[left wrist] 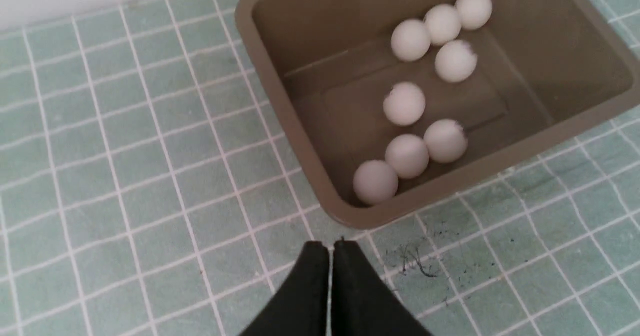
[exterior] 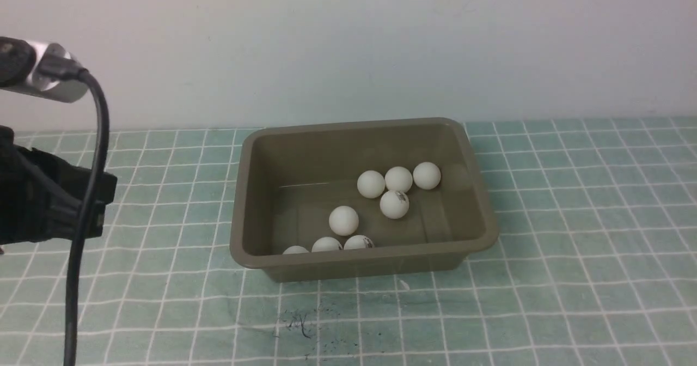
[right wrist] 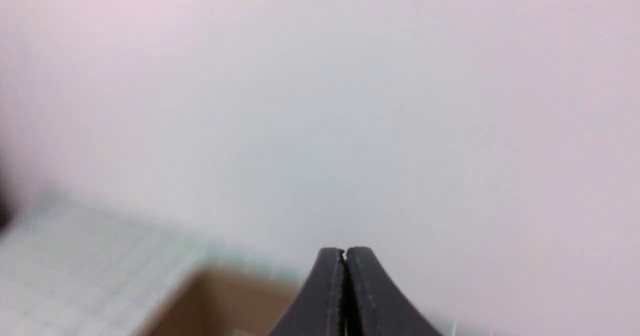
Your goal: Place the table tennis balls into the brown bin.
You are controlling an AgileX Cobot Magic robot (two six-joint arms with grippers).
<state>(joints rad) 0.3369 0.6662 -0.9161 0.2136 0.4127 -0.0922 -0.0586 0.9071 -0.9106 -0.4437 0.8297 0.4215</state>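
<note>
The table (exterior: 572, 191), covered with a green squared cloth, carries the brown bin (exterior: 359, 258) near its middle. No loose ball shows on the cloth in any view.

All eight table tennis balls (exterior: 343, 220) lie on the floor of the bin. Four are clustered toward the far right part, one sits alone in the middle, and three are in a row against the near wall.

The left gripper (left wrist: 330, 248) hangs over the table well to the left of the bin, its jaws clenched on nothing. The right gripper (right wrist: 345, 252) is raised and faces the wall, with its jaws also pressed together and empty.

I judge the placing step to be finished. The next move only calls for both arms to draw away without touching the bin.
</note>
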